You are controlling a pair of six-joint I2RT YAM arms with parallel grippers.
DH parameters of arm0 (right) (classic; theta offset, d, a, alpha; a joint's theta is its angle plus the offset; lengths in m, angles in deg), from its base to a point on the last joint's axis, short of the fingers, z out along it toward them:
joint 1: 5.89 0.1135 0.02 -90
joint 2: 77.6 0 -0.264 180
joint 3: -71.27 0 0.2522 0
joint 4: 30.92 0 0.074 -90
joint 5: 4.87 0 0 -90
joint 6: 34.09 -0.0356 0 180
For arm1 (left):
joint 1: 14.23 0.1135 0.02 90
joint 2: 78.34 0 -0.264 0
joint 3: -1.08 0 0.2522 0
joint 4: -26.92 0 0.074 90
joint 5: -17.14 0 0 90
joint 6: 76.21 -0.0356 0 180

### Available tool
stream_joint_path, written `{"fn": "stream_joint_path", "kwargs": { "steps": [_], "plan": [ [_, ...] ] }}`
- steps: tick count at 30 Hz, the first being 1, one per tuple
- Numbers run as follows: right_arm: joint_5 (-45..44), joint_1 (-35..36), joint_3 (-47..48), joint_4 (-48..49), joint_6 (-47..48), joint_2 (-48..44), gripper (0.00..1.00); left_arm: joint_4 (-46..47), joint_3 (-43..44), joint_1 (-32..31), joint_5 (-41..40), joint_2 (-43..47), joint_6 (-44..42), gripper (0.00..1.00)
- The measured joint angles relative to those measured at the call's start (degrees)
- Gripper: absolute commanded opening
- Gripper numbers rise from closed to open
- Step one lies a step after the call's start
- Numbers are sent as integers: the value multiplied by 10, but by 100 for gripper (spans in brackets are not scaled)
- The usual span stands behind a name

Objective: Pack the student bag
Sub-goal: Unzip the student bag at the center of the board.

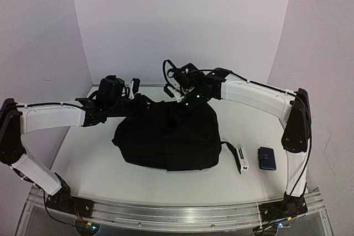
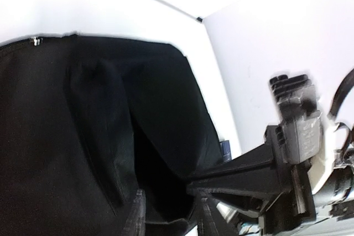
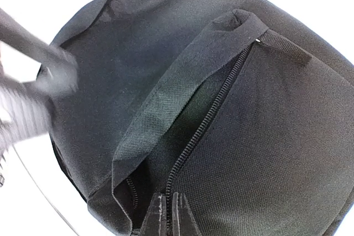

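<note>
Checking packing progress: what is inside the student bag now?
Little shows: the student bag has its zip looking partly open, showing only a dark gap. Fabric covers the interior, so any contents cannot be seen.

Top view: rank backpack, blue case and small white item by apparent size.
1. backpack, largest by far
2. blue case
3. white item, about as long as the case but narrower; a close call
</note>
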Motion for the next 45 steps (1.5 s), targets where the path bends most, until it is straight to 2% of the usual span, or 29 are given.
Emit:
{"fn": "stream_joint_path", "kwargs": {
  "steps": [5, 13, 17, 20, 23, 25, 29, 30, 35, 36, 40, 45],
  "plan": [
    [-3, 0, -2, 7, 7, -7, 0, 30, -2, 7, 11, -46, 11, 11],
    [-2, 0, -27, 32, 16, -31, 0, 83, 30, 3, 58, -194, 31, 10],
    [4, -3, -63, 61, 26, -58, 0, 105, 49, 4, 70, -222, 57, 17],
    [12, -5, -108, 92, 36, -90, 0, 115, 50, 5, 77, -225, 73, 31],
    [15, -5, -132, 113, 44, -104, 8, 132, 47, 5, 88, -225, 84, 42],
    [14, -5, -143, 124, 50, -104, 17, 140, 45, 5, 91, -222, 84, 45],
    [21, -9, -155, 128, 54, -105, 43, 115, 30, 7, 73, -188, 73, 53],
    [25, -12, -156, 128, 50, -106, 53, 98, 26, 8, 62, -175, 66, 55],
    [53, -51, -162, 120, 56, -137, 84, 9, 14, 16, 7, -96, 37, 68],
    [57, -63, -163, 118, 58, -150, 88, -6, 13, 18, -2, -78, 30, 70],
    [62, -112, -186, 111, 67, -228, 97, -64, 8, 18, -34, -13, 6, 90],
    [59, -183, -250, 79, 98, -321, 97, -119, -2, 18, -63, 44, -18, 96]
  ]
}}
